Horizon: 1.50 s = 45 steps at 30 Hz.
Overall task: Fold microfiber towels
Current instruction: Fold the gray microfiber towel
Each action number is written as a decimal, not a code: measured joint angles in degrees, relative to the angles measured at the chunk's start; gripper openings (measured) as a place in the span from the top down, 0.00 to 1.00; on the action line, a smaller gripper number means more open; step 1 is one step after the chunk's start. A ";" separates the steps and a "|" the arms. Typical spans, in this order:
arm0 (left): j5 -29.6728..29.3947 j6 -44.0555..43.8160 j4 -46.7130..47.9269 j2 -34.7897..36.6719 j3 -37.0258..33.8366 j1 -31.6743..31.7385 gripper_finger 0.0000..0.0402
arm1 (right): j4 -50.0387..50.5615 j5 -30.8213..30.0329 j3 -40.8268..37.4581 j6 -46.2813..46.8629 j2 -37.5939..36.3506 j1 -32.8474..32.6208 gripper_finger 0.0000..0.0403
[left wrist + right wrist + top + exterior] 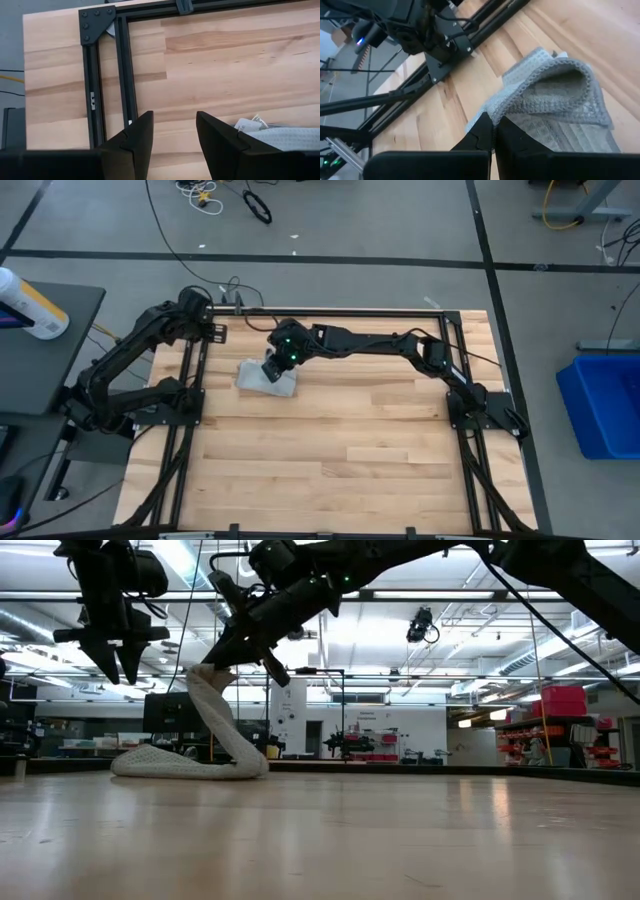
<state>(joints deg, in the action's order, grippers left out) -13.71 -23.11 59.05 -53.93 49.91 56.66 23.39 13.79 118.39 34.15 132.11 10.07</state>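
- While the right claw [272, 370] is pinching one edge of the towel [262, 379] up off the wood, the rest is trailing down and lying flat on the table [350, 450], toward the back-left part.
- Looks like the lifted edge is hanging over the flat part, so I'm guessing the fold is about to get laid across it.
- Left claw [118, 658] is just hovering beside it with fingers spread, holding nothing; the right one is clearly the nearer arm.
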 joint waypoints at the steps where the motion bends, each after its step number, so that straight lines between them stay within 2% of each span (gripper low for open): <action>1: 0.02 0.00 0.00 0.00 0.00 0.00 0.60 | -0.20 -0.07 0.00 -0.11 -0.04 0.02 0.99; 7: 0.87 0.23 -0.74 0.00 0.00 -0.04 0.60 | -3.29 1.85 0.00 -0.11 -0.08 0.93 0.99; 24: 2.01 1.41 -2.09 0.00 -0.02 -0.04 0.60 | -3.44 0.94 1.84 0.34 1.09 -0.22 0.99; 27: 2.00 1.49 -2.34 0.00 -0.04 -0.04 0.60 | 2.15 0.60 5.05 -1.24 1.68 -0.77 0.99; 31: 2.95 1.48 -3.60 0.00 -0.04 -0.04 0.60 | 10.96 0.50 16.30 -5.50 7.42 -1.20 0.99; 33: 3.44 1.41 -3.63 0.00 -0.04 -0.04 0.60 | 7.24 0.90 15.10 -4.09 8.50 -1.20 0.99; 35: 4.05 1.51 -3.58 0.02 -0.04 -0.04 0.60 | 9.69 1.21 14.27 -2.52 8.46 -0.92 0.99; 40: 4.36 1.76 -3.57 0.53 -0.04 -0.04 0.60 | 11.47 0.82 16.35 -5.46 8.31 -1.07 0.99; 45: 4.40 1.77 -3.70 0.59 -0.04 -0.04 0.60 | 10.85 0.58 16.14 -5.79 8.48 -0.46 0.99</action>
<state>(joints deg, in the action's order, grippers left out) -9.31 -21.34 55.35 -53.35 49.87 56.62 34.24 14.37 134.53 28.35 140.59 9.61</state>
